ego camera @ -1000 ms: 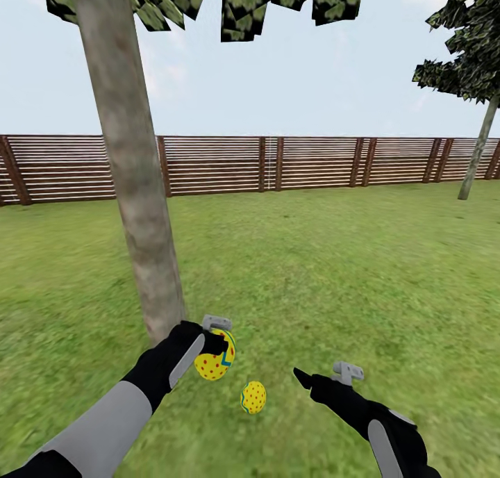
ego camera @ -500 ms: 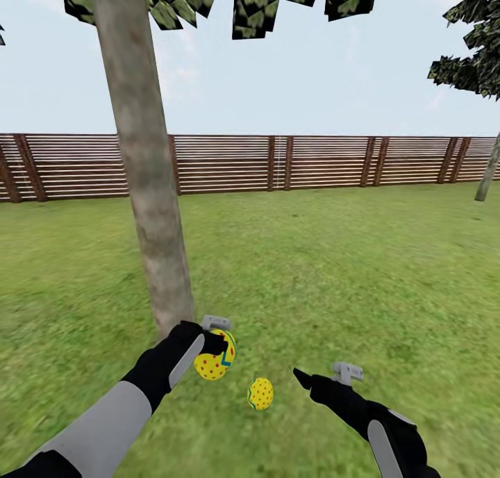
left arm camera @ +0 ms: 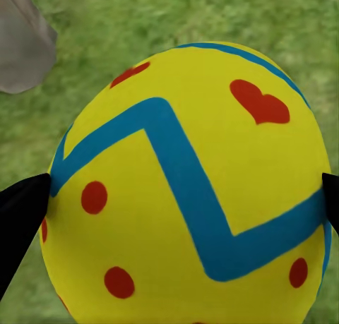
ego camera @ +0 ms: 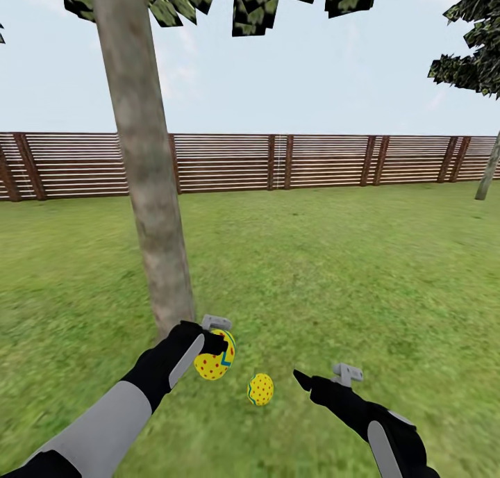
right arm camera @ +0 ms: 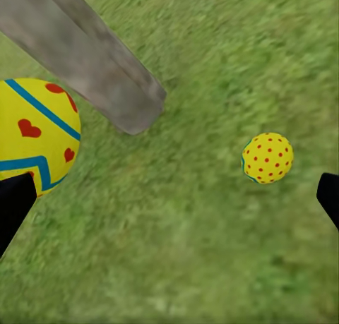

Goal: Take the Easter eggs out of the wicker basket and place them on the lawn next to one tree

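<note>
Here the left gripper (ego camera: 221, 344) is clamped on a striped egg (ego camera: 214, 356), its black fingertips (left arm camera: 21, 218) pressed to both sides of the shell, held above the lawn (ego camera: 347, 269) just beside the foot of the tree (ego camera: 149, 186). A second, dotted egg (ego camera: 260, 389) lies on the grass near the trunk, between the two arms. The right gripper (ego camera: 316, 378) hangs close by, spread wide and holding nothing. A fence (ego camera: 312, 160) runs along the lawn's far edge.
</note>
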Robot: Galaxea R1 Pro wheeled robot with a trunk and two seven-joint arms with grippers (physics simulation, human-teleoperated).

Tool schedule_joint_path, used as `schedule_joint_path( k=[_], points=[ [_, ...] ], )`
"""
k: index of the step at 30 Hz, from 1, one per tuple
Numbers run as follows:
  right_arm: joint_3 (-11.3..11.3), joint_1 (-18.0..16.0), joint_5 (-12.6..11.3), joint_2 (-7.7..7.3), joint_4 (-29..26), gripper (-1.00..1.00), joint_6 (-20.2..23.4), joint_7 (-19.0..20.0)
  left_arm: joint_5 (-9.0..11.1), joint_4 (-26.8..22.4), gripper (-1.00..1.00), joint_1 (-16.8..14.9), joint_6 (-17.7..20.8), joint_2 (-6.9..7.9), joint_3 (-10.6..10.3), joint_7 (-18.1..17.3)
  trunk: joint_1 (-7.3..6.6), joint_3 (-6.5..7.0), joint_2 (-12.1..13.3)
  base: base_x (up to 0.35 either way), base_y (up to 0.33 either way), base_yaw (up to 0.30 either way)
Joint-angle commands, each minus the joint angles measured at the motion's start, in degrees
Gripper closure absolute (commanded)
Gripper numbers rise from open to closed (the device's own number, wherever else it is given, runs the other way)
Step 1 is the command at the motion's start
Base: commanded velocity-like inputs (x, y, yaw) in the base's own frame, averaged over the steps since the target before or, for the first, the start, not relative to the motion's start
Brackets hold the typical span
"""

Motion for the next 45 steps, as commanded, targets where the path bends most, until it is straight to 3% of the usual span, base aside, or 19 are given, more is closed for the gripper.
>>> schedule_joint_path(
  k=[1, 45],
  points=[
    [-0.2, 0.0, 0.0, 0.06, 0.0, -1.0, 0.4, 0.3, 0.6, -0.1, 1.0, 0.0, 0.2, 0.03, -0.2, 0.5, 0.22, -0.25, -0.4, 0.0, 0.0, 0.0],
    [-0.4, 0.0, 0.0, 0.0, 0.0, -1.0, 0.4, 0.3, 0.6, 0.0, 1.0, 0.0, -0.3, 0.02, -0.5, 0.6, 9.88, -8.14, -18.1, 0.0, 0.0, 0.0]
  ],
)
